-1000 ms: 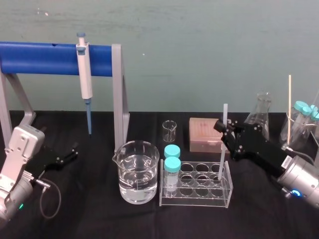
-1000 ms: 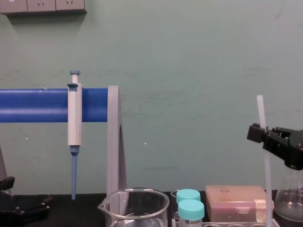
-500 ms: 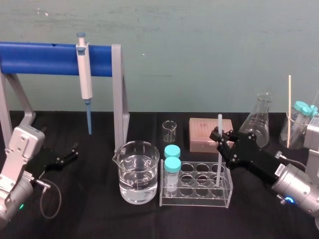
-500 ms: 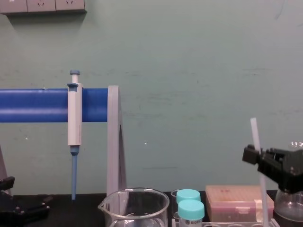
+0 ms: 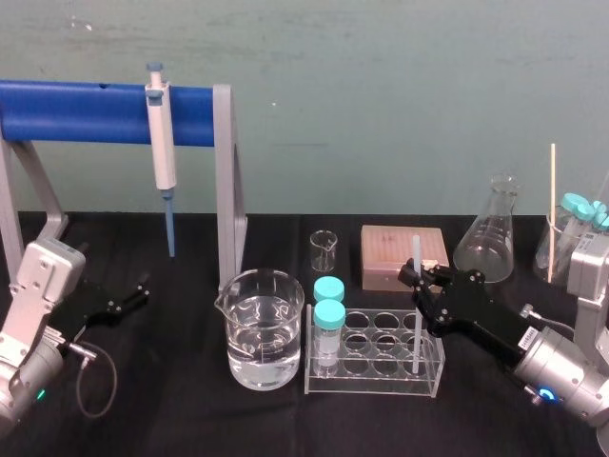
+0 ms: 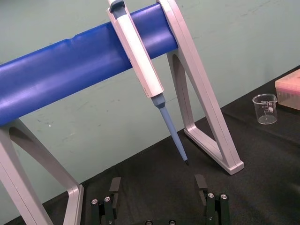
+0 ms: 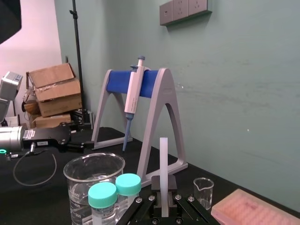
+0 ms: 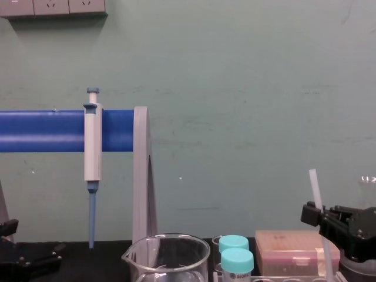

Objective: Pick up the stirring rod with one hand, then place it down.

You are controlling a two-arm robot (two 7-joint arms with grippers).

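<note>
1. A plain green wall (image 5: pixel 381 76) closes the room behind the bench, with sockets (image 8: pixel 53 6) high up on it. The right wrist view shows cardboard boxes (image 7: pixel 54 93) stacked farther off.
2. A black table (image 5: pixel 190 419) carries everything.
3. A stand (image 5: pixel 86 111) with a blue bar and grey legs fills the left rear. A pipette (image 5: pixel 163 143) hangs from it, tip down.
4. The left gripper (image 5: pixel 133 295) lies parked low by the stand, its fingers (image 6: pixel 115 187) spread wide around nothing.
5. The right gripper (image 5: pixel 416 276) reaches in from the right over the rack (image 5: pixel 376 357) and is clamped on the rod (image 5: pixel 416 249).
6. A beaker (image 5: pixel 260 328) of water stands just left of the rack.
7. A flask (image 5: pixel 492 233) stands at the right rear, with a thin stick (image 5: pixel 551 209) upright beyond it.
8. A pink tip box (image 5: pixel 390 252) sits close behind the gripper.
9. The rod stands near upright. Its top pokes above the fingers and its lower end is down in the rack's right-hand column, though I cannot tell which row.
10. Two teal-capped tubes (image 5: pixel 329 314) fill the rack's left column, well apart from the rod.
11. A small beaker (image 5: pixel 324 249) stands behind them.
</note>
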